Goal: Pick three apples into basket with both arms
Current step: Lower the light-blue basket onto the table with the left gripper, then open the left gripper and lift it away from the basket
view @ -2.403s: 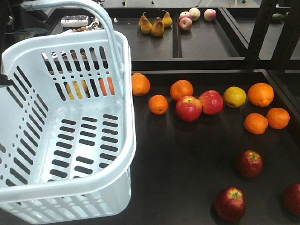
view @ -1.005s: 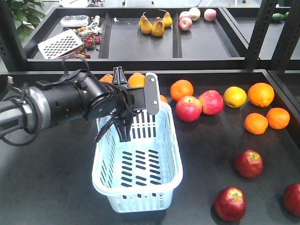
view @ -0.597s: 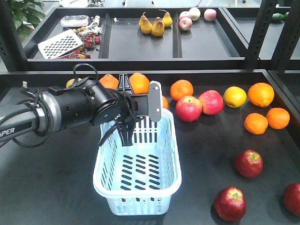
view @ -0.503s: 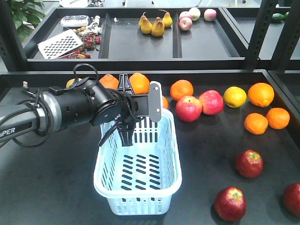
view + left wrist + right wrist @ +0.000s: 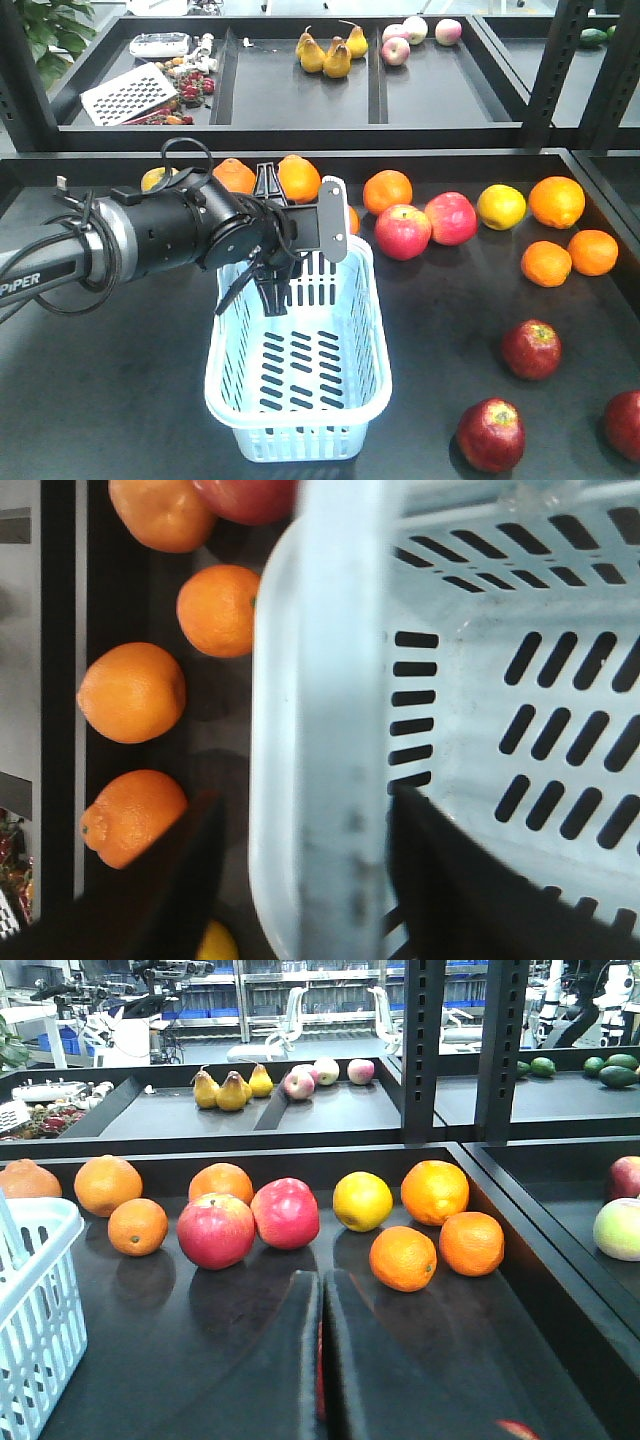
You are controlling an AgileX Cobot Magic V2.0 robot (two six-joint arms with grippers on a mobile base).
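The pale blue basket [image 5: 300,360] stands empty on the dark table, left of centre. My left gripper [image 5: 300,232] hangs over its far end, open. In the left wrist view its dark fingers [image 5: 170,880] straddle the hoop handle [image 5: 335,730], with a gap showing on the left side. Three dark red apples lie at the front right: one [image 5: 531,349] further back, one [image 5: 491,434] by the front edge, one [image 5: 625,425] cut by the frame. My right gripper [image 5: 321,1278] is shut and low over the table, with a red sliver showing through its slit.
Two brighter red apples [image 5: 402,231] [image 5: 451,218], several oranges [image 5: 556,201] and a yellow fruit [image 5: 501,206] lie along the back of the table. A raised shelf behind holds pears [image 5: 330,52], pale apples [image 5: 415,32] and a grater [image 5: 126,93]. Black uprights [image 5: 555,70] stand at the right.
The basket, held up close to the camera 2.4 s ago, now rests on the table. Over the last second the left arm and basket shifted slightly right and nearer.
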